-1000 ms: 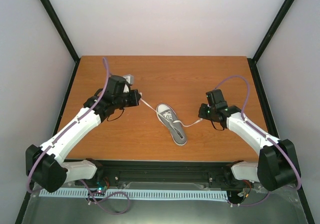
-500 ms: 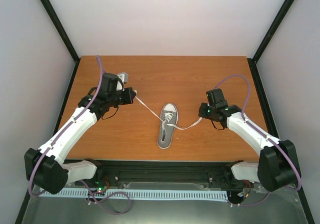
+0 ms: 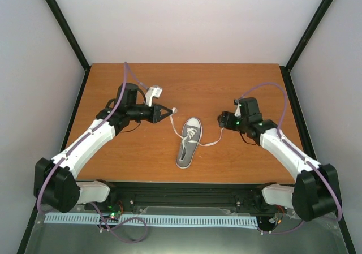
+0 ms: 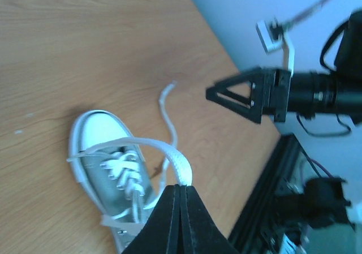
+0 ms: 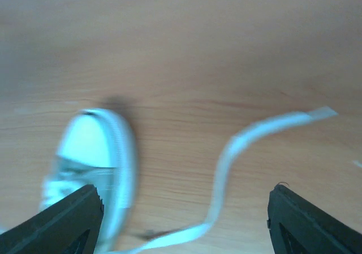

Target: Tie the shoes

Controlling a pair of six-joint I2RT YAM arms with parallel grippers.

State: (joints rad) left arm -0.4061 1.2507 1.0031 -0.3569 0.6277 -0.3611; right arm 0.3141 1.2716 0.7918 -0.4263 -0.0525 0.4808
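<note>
The grey shoe [image 3: 188, 143] with its white toe cap lies mid-table, toe pointing away from the arm bases. My left gripper [image 3: 168, 113] is just left of the toe, shut on a white lace [image 4: 172, 155] that arcs up from the eyelets to the fingertips [image 4: 181, 189]. The shoe [image 4: 110, 172] lies below it. My right gripper [image 3: 222, 119] hovers right of the shoe, open. The other lace [image 5: 226, 152] lies loose on the wood between its fingers [image 5: 73, 220], touching neither. The shoe's blurred toe [image 5: 96, 143] is at the left.
The wooden table [image 3: 186, 84] has black rails along its left and right sides and a black base bar [image 3: 186, 189] at the near edge. Purple cables loop above both arms.
My right gripper has opened and let its lace drop to the table. The left gripper moved right toward the shoe, slackening its lace. The shoe swung so its heel points near-left.
</note>
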